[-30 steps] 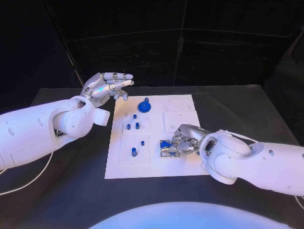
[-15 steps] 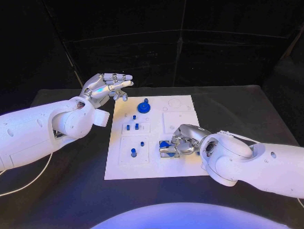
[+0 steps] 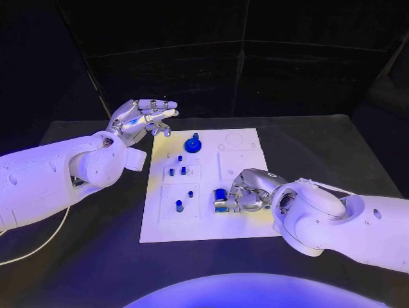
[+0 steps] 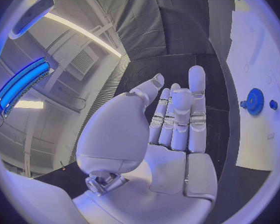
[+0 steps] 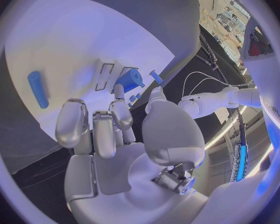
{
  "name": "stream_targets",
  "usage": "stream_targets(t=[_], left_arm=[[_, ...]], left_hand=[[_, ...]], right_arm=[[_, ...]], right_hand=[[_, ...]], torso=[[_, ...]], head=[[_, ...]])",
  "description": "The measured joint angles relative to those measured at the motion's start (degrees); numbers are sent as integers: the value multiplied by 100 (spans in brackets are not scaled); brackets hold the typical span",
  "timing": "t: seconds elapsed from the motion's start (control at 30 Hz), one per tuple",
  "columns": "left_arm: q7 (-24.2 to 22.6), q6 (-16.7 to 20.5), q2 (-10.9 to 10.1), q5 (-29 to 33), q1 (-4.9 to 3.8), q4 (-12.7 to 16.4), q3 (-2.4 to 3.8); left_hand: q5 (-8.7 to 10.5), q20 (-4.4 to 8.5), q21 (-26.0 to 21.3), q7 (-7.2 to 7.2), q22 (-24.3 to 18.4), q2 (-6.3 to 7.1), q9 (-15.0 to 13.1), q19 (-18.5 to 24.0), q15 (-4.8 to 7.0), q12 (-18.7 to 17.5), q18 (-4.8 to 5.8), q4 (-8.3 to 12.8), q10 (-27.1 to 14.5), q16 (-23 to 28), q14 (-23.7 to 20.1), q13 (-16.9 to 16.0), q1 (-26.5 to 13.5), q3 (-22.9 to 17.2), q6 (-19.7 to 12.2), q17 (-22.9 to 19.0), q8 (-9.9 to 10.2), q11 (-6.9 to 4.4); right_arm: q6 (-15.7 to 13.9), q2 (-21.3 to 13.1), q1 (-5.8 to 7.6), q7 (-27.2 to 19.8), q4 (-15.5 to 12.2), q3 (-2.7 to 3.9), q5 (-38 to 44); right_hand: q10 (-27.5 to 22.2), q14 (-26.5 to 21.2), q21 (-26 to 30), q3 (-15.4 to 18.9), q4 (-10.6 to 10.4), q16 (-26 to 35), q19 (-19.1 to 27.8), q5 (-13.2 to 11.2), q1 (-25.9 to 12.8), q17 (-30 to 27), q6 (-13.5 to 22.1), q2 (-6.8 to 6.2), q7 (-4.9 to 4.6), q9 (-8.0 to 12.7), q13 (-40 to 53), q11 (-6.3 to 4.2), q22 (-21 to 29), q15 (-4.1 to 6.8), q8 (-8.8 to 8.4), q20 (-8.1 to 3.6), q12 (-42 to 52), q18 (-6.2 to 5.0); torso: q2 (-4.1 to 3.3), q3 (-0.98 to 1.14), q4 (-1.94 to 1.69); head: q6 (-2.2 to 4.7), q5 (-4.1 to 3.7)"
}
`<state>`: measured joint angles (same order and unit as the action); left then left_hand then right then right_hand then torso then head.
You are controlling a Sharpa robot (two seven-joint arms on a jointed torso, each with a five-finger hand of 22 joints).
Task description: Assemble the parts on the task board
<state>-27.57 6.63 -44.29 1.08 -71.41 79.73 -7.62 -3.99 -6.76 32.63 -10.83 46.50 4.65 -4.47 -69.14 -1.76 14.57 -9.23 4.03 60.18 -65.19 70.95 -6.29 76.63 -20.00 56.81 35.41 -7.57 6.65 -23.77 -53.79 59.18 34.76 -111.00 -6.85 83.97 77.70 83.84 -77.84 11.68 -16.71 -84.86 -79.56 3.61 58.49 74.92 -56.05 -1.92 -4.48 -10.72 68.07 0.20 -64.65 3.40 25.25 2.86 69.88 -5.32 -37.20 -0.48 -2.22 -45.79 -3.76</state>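
Right hand [image 3: 246,191] low over the near right part of the task board [image 3: 237,157], fingers curled down at a blue part [image 3: 221,194]. Wrist view agrees: my fingertips [image 5: 118,92] sit against a blue cylinder-like part [image 5: 130,78] at a pair of slots in the board. Reads as a fingertip pressing on that part, not a grip, though I cannot tell how firmly it presses, since my own fingers cover the contact.

Around this hand: a small blue peg [image 3: 178,205] stands just beyond my fingertips toward the board's left side, another small blue peg [image 3: 191,193] a little farther up, and a pair of blue pegs [image 3: 177,171] beyond that. At the far end of the board from my right hand, a blue gear with a knob [image 3: 193,144]. In the right wrist view a loose blue bar [image 5: 37,89] lies flat on the white surface, apart from my fingers.

Left hand [image 3: 141,117] raised off the far left corner of the board, palm empty, fingers extended and close together; the gear [image 4: 255,101] lies nearest to it, untouched.
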Motion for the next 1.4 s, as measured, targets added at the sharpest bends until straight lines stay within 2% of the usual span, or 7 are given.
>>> stream_targets(t=[0.1,0.3,0.57,0.7,1.03,1.3,1.4], left_arm=[[0,-1,0,0,0,-1,0],[0,-2,-1,0,1,-3,-2],[1,-3,-1,0,1,-4,-4],[1,-5,1,0,1,-4,-4],[6,-6,-15,0,1,2,-5],[10,-6,-26,0,1,3,-5],[11,-6,-32,0,1,4,-5]], left_hand=[[0,0,-21,20,0,0,0,0,0,32,-60,0,0,0,0,0,0,33,-20,-6,0,0],[0,0,-21,21,0,0,0,0,0,32,-60,0,0,0,0,0,0,33,-21,-6,0,0],[0,0,-21,21,-6,0,0,0,0,32,-59,-1,0,0,0,1,0,32,-21,-6,0,0],[0,0,-21,21,-6,-27,0,0,0,32,-58,-1,0,0,0,-5,27,32,-21,-5,-23,0],[0,0,-21,21,-5,-27,0,0,0,53,-56,-1,-20,-22,0,-4,27,32,-21,-5,-23,-20],[0,0,-21,21,-5,-27,0,0,0,53,-54,-1,-20,-22,0,-4,27,32,-21,-5,-23,-20],[0,0,-21,21,-4,-27,0,0,0,53,-54,-1,-20,-22,0,-4,27,32,-21,-5,-23,-20]], right_arm=[[25,-17,0,0,-5,0,24],[90,-14,0,-1,33,0,59],[144,74,0,0,178,0,86],[191,119,0,-2,231,1,90],[299,79,1,-21,268,1,87],[289,-58,1,-55,200,0,80],[190,-207,1,-108,128,0,72]], right_hand=[[0,2,0,-41,8,0,0,144,48,0,0,77,0,0,19,0,-7,2,27,0,0,0],[21,21,0,-123,91,0,-21,420,614,-1,-20,319,20,-2,65,-21,-19,21,66,-21,0,-1],[116,20,0,-211,115,0,-41,831,995,-1,-127,638,78,-37,185,-74,-67,62,153,-41,73,-1],[174,20,0,-216,299,0,-62,934,1298,-1,-190,565,97,-74,259,-91,-89,62,199,-63,133,-1],[205,21,-22,-108,553,0,-41,745,1627,-1,-221,429,128,-142,341,-123,-111,103,300,-84,178,-1],[205,21,-22,-60,602,0,-41,740,1654,-2,-220,413,128,-149,344,-122,-107,103,300,-83,177,-1],[190,21,-22,4,600,0,-41,838,1654,-2,-78,413,56,-133,303,-107,-79,102,249,-83,123,-1]], torso=[[0,-1,-6],[-2,-3,-10],[-7,-5,-11],[-10,-6,-11],[-10,-5,-10],[-7,-3,-5],[-5,-2,-4]], head=[[-2,-4],[1,-14],[2,-14],[-4,-14],[-35,-24],[-37,-24],[-27,-32]])
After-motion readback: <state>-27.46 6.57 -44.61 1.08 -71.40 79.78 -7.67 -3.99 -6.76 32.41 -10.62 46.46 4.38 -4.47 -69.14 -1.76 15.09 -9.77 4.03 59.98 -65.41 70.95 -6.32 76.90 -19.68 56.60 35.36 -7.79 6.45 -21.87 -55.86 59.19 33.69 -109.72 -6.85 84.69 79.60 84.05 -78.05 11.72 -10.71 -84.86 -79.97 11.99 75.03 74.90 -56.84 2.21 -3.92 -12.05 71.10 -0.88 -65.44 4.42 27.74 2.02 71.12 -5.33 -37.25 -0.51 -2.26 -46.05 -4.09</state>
